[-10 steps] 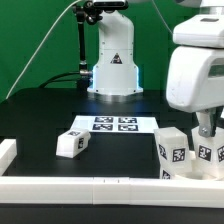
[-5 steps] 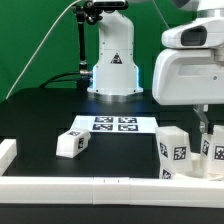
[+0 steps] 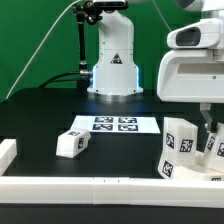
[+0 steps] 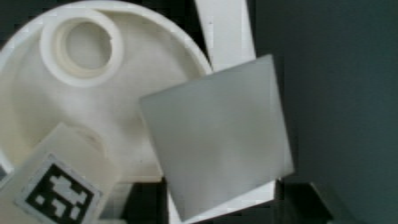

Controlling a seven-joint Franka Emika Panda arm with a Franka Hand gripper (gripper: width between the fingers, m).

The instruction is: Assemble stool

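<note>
In the wrist view the round white seat (image 4: 89,70), with a raised ring on it, lies below the gripper (image 4: 222,205). A plain-faced white stool leg (image 4: 214,130) stands tilted between the two dark fingers (image 4: 317,198), and the jaws look shut on it. Another tagged leg (image 4: 54,185) lies beside it on the seat's edge. In the exterior view the gripper (image 3: 206,130) hangs at the right over a tilted tagged leg (image 3: 180,147). One more leg (image 3: 70,142) lies apart on the table, left of centre. The seat is partly hidden there.
The marker board (image 3: 115,124) lies flat mid-table in front of the robot base (image 3: 112,60). White border rails run along the front (image 3: 100,186) and at the left (image 3: 8,150). The arm's bulky white body (image 3: 195,70) fills the upper right.
The arm has shifted slightly, at about the same height. The tagged leg at the right, upright before, now leans and sits a little higher and further right.
</note>
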